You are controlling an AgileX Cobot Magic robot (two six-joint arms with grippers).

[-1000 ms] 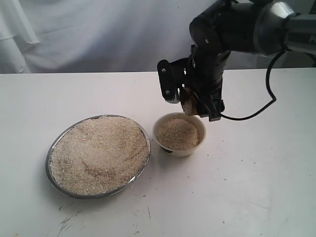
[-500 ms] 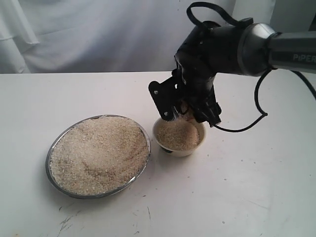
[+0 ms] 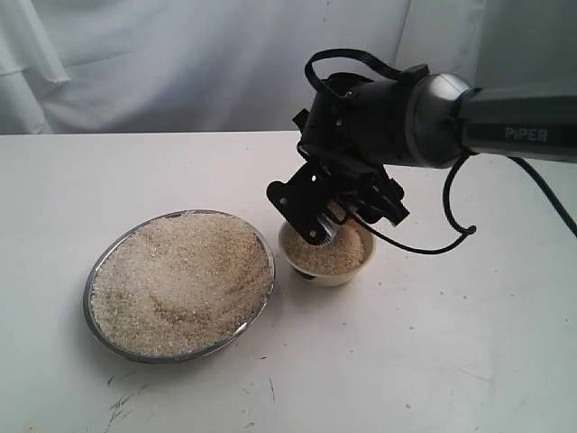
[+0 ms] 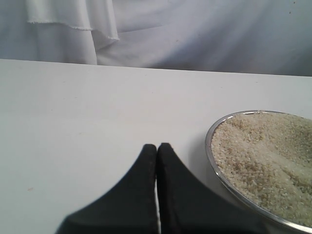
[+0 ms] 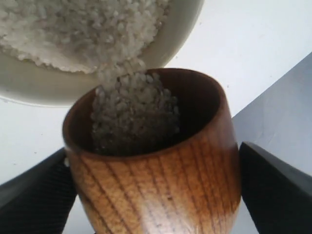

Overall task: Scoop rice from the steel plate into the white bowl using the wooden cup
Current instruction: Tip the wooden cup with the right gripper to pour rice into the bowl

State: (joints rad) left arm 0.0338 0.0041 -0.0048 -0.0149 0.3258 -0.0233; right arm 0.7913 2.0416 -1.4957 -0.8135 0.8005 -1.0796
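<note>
- Black fingers of my left gripper (image 4: 157,151) are pressed together on nothing, over the white table (image 4: 73,122) and near the rim of the wide, shiny steel plate (image 4: 208,141). I judge it is parked there to stay clear of the working arm.
- At lower left of the exterior frame, that steel plate carries a broad heap of pale uncooked rice (image 3: 180,280), so plenty of supply is left.
- Just right of it, almost rim to rim, sits the small cream-white ceramic bowl (image 3: 330,276), already well filled. I think the close spacing is there to keep each carry short.
- Over the bowl at frame centre, my right gripper (image 5: 156,195) holds the glossy brown wooden cup (image 5: 161,180) by its sides, jaws spread wide around it.
- The cup is tipped mouth-down toward the bowl, and grains slide off its lip onto the pile below. I read this as the pouring step.
</note>
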